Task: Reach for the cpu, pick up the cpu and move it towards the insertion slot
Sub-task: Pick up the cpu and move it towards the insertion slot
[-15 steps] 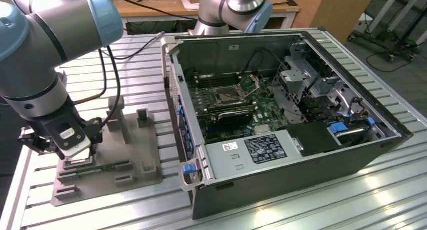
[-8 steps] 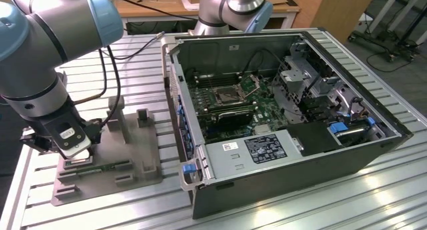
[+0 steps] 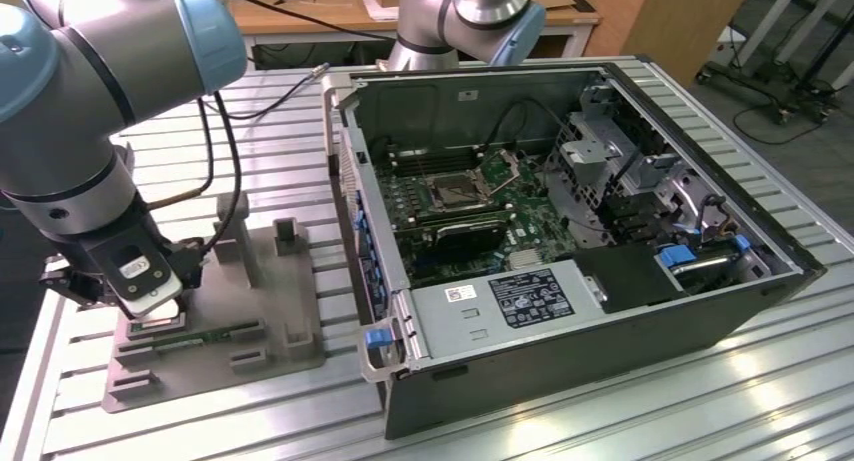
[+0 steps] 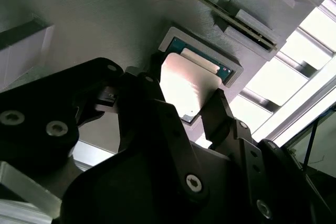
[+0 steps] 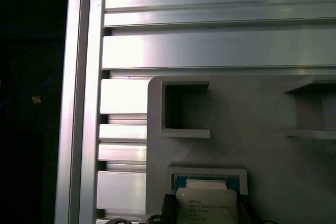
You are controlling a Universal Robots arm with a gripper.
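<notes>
Down at the grey tray on the exterior view's left, I have the gripper low over the recess where the cpu lies flat. In the second wrist view the jaws stand one on each side of the chip, so it sits directly between them. They are pinching it, not just straddling it. The insertion slot is well apart, to the exterior view's right, inside the open computer case on the counter.

exterior view: high, oblique, distant | both wrist views: close above tray, sharing cpu
</notes>
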